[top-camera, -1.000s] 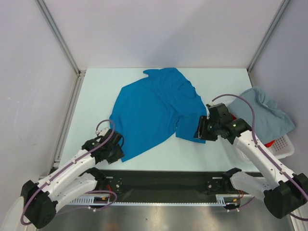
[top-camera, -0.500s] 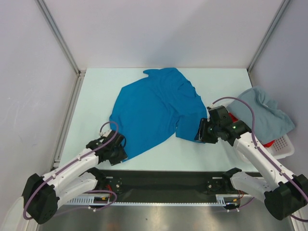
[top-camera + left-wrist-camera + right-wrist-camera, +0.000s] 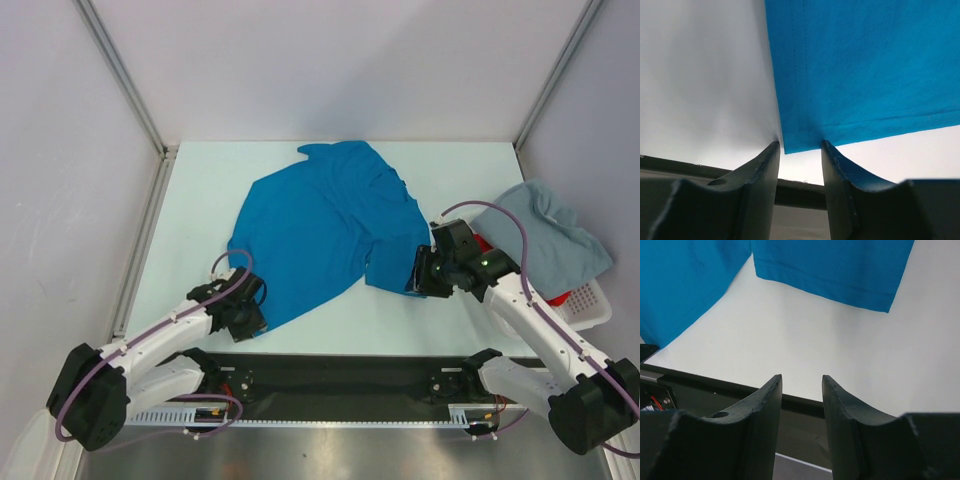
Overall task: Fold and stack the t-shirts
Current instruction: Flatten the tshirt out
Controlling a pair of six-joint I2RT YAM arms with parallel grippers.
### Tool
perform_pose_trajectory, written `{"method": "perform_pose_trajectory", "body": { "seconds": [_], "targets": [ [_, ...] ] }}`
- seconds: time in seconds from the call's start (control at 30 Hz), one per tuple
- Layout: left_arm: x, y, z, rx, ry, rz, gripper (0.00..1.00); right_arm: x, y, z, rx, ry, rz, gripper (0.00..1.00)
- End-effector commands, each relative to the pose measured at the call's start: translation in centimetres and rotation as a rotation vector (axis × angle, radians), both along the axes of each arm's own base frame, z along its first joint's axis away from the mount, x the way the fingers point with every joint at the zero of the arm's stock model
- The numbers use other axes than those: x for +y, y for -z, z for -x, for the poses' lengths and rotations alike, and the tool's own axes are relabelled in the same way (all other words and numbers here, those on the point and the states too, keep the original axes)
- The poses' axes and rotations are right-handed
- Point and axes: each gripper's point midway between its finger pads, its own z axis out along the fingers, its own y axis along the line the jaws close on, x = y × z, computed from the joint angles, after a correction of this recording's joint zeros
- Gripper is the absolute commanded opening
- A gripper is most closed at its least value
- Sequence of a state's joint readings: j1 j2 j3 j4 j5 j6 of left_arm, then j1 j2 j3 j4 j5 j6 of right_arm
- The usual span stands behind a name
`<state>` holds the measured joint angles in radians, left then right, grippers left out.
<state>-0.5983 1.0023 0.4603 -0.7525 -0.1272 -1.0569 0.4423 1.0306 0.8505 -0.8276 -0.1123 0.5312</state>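
A pale table (image 3: 200, 200) sits inside white walls, with a black strip along its near edge where the two arms are bolted.

The left gripper (image 3: 800, 145) is low at the table, its jaws parted by a modest gap. The bottom hem corner of the bright blue t-shirt (image 3: 320, 230) lies right at the mouth of that gap, barely in between. The right gripper (image 3: 801, 377) is open about as far and holds nothing. It hangs over bare table, just short of the shirt's near sleeve hem.

The blue shirt lies spread but askew in mid-table, rumpled toward the collar. The pale grey-blue t-shirt (image 3: 550, 225) is draped over the white slatted basket (image 3: 590, 310) at the right, a sliver of the red t-shirt (image 3: 562, 297) showing beneath it.

The likely trouble is a thin bite. If the left jaws close on only that corner tip, the cloth may slip out on the lift. The right jaws, closing where they are, would probably catch nothing, and a one-sided pull would skew the fold.
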Motion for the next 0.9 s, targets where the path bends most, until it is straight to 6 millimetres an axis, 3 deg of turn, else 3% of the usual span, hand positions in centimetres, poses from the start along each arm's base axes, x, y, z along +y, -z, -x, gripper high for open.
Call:
{"method": "perform_pose_trajectory", "body": {
  "seconds": [0.0,0.3,0.4,0.43,0.53,0.63,0.77,0.87],
  "targets": [
    [0.2,0.9,0.2,0.011,-0.011,-0.015,0.43,-0.2,-1.1,-1.0,-0.044,0.016,0.015,0.43],
    [0.3,1.2,-0.6,0.007,-0.012,-0.023,0.24,-1.0,-1.5,-0.8,-0.040,0.045,0.043,0.45],
    [0.5,1.0,-1.0,0.006,-0.020,-0.021,0.11,-1.2,-1.4,-0.5,-0.030,0.059,0.048,0.47],
    [0.7,0.6,-1.4,-0.012,-0.022,-0.024,0.00,-1.4,-1.1,-0.4,-0.021,0.070,0.056,0.48],
    [1.4,-1.6,-2.2,-0.061,-0.019,-0.060,0.00,-2.2,0.2,-0.1,0.022,0.133,0.075,0.56],
    [2.4,-4.4,-2.8,-0.122,-0.024,-0.093,0.00,-2.7,1.5,-0.2,0.060,0.192,0.065,0.56],
    [3.7,-6.5,-2.8,-0.164,-0.050,-0.111,0.00,-2.6,3.1,-0.6,0.097,0.209,0.080,0.43],
    [4.5,-6.6,-2.7,-0.162,-0.073,-0.118,0.00,-2.8,4.7,-0.6,0.132,0.214,0.102,0.36]
  ]
}}
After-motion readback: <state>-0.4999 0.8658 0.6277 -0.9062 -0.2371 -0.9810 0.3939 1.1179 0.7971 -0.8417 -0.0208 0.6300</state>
